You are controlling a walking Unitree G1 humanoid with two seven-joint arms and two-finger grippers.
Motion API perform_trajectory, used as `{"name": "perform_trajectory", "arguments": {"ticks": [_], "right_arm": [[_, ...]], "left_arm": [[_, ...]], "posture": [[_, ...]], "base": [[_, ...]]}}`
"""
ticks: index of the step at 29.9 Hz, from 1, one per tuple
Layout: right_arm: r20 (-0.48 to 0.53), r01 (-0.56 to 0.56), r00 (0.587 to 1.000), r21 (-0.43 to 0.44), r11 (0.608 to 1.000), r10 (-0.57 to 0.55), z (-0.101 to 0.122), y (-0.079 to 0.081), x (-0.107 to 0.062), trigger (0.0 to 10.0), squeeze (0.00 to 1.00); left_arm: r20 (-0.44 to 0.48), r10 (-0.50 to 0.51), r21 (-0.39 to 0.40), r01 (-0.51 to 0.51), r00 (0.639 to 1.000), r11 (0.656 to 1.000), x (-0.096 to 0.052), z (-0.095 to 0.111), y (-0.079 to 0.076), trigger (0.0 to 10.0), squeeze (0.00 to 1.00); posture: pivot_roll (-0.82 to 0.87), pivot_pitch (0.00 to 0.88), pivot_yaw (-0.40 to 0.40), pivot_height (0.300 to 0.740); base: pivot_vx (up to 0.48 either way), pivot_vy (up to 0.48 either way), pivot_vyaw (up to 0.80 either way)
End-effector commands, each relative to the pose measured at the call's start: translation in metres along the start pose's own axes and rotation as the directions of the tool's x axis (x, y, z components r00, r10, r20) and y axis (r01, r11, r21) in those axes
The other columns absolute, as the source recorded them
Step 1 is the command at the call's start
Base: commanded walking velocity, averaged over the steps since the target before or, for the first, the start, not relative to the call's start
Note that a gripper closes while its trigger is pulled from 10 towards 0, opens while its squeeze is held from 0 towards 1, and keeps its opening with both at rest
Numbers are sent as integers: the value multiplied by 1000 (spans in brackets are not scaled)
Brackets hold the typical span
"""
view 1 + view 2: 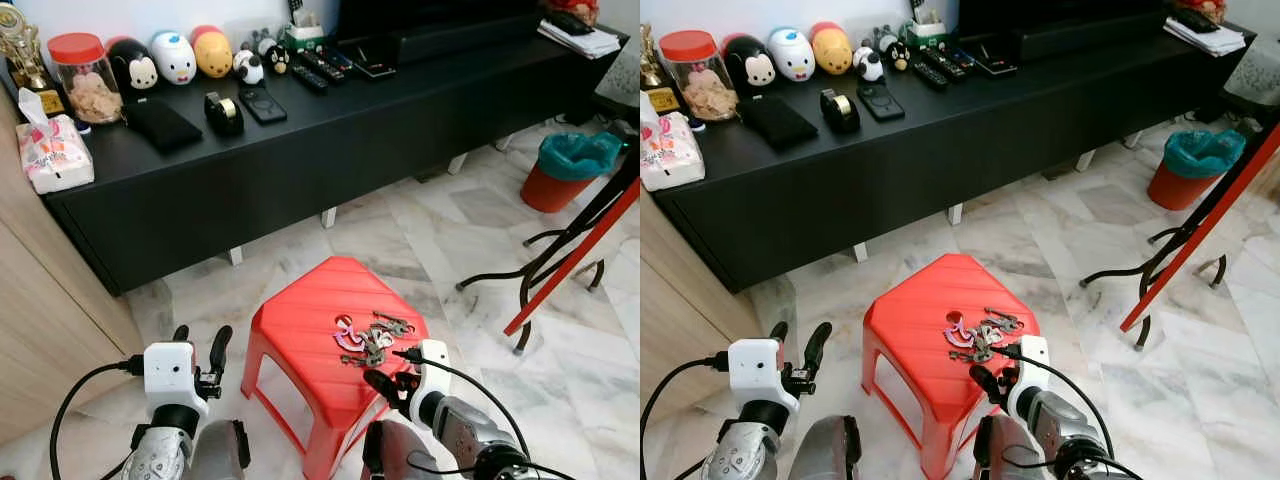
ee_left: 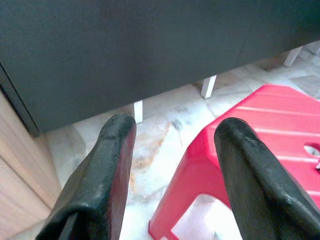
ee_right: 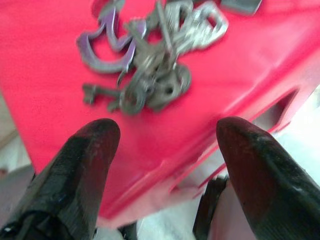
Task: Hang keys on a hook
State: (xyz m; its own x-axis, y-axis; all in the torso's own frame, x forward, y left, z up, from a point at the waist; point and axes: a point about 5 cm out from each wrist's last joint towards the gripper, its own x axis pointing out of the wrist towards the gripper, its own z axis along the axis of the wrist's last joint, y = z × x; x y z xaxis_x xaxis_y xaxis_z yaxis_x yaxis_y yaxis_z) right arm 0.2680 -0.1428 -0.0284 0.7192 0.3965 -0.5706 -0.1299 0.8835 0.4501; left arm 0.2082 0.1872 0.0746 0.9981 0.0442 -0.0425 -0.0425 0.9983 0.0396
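One bunch of keys [image 1: 368, 338] lies lower centre on the red stool [image 1: 300, 340]; the right end effector [image 1: 388, 372], fingers wide, should descend squarely over it. The left end effector [image 1: 200, 345] is also spread.

Lighting: even, bright indoor light across both head views, the pale marble floor [image 1: 430, 240] well lit with soft sheen, the black cabinet [image 1: 300, 170] front dark and nearly featureless, a faint soft shadow beneath the red stool [image 1: 320, 350]. Sharpness: head views crisp at centre, with straight edges bowing slightly toward the corners. Wrist views: the left gripper [image 2: 172, 170] fingers loom large and soft-focused with the stool edge behind them reasonably clear, and past the right gripper [image 3: 165, 165] the keys [image 3: 150, 65] on the stool top are blurred, their outlines smeared and the red surface glaring brightly.
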Motion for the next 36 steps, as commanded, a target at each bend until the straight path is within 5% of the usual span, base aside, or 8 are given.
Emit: {"name": "perform_trajectory", "arguments": {"ticks": [1,18,19,20,21,26,28,36], "right_arm": [[61,19,998,14,1000,-19,10,-3,-1,10000,0],[103,18,995,-24,1000,-16,18,-1,0,10000,0],[104,20,994,-21,1000,-18,17,-1,0,7490,0],[104,20,994,-21,1000,-18,17,-1,0,7490,0],[105,27,994,-15,1000,-26,17,-2,0,0,0],[102,37,994,-21,999,-35,18,-2,0,1176,0],[97,44,994,-36,998,-41,18,-2,1,10000,0],[77,52,996,-41,998,-49,17,-1,2,10000,0]], "left_arm": [[-3,-8,15,8,1000,1000,-1,2,-3,10000,0],[-10,-13,26,14,1000,1000,-2,3,-3,10000,0],[-11,-13,27,14,1000,1000,-2,3,-3,10000,0],[-11,-13,27,14,1000,1000,-2,3,-3,10000,0],[-11,-16,29,16,1000,999,-2,4,-4,10000,0],[-11,-20,33,21,1000,999,-3,4,-5,10000,0],[-12,-20,34,20,1000,999,-3,4,-5,10000,0],[-15,-27,49,27,1000,998,-3,4,-5,10000,0]], "posture": [[80,135,-136,612],[84,138,-136,612],[87,137,-136,612],[87,137,-136,612],[89,137,-135,612],[88,138,-135,612],[88,140,-136,612],[88,140,-136,612]], "base": [[0,0,0],[0,0,0],[0,0,0],[0,0,0],[0,0,0],[0,0,0],[0,0,0],[0,0,0]]}}
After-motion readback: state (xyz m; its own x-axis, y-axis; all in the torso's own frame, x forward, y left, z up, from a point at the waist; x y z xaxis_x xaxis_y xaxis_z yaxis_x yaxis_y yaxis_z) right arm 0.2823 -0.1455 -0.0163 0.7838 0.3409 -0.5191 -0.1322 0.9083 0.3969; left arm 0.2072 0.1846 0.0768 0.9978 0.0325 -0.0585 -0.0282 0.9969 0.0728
